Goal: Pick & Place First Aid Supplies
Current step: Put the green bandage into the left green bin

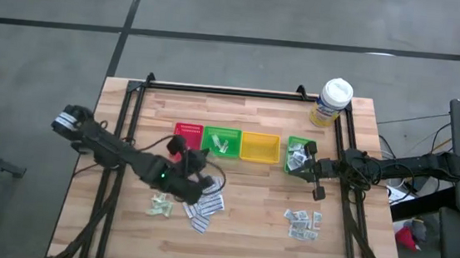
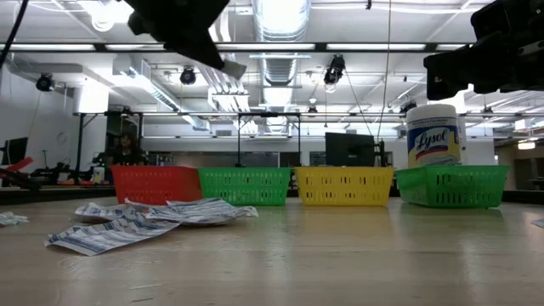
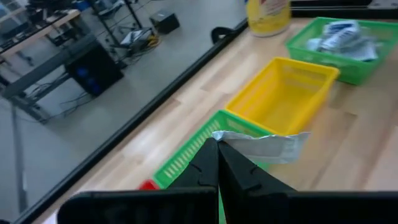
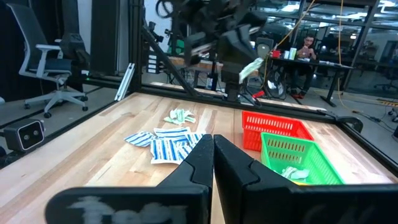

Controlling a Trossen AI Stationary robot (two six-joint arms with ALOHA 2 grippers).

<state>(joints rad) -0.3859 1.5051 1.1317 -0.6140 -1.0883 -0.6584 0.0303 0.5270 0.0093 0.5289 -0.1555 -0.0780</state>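
Note:
My left gripper point(image 1: 202, 162) hangs above the table near the left green tray point(image 1: 222, 142), shut on a small pale sachet point(image 3: 267, 147), which also shows in the right wrist view point(image 4: 250, 67). Loose first aid supplies lie flat on the table: pale green sachets point(image 1: 159, 206), long white printed strips point(image 1: 206, 205) and small grey-white squares point(image 1: 302, 224). More packets lie in the left green tray and the right green tray point(image 1: 298, 155). My right gripper point(image 1: 313, 168) waits shut at the right green tray, touching nothing. My left gripper pinches one end of the sachet point(image 3: 225, 140) between its two fingertips point(image 3: 208, 163). The fingers slant down toward the trays. The sachet sticks out sideways past the tips, lifted clear of the table, over the near rim of the left green tray point(image 3: 186, 155).
A red tray point(image 1: 188, 133), the two green trays and a yellow tray point(image 1: 259, 147) stand in a row across the table's middle. A white-lidded tub point(image 1: 333, 101) stands at the far right corner. A black rail frame point(image 1: 217, 90) runs along the far edge and both sides.

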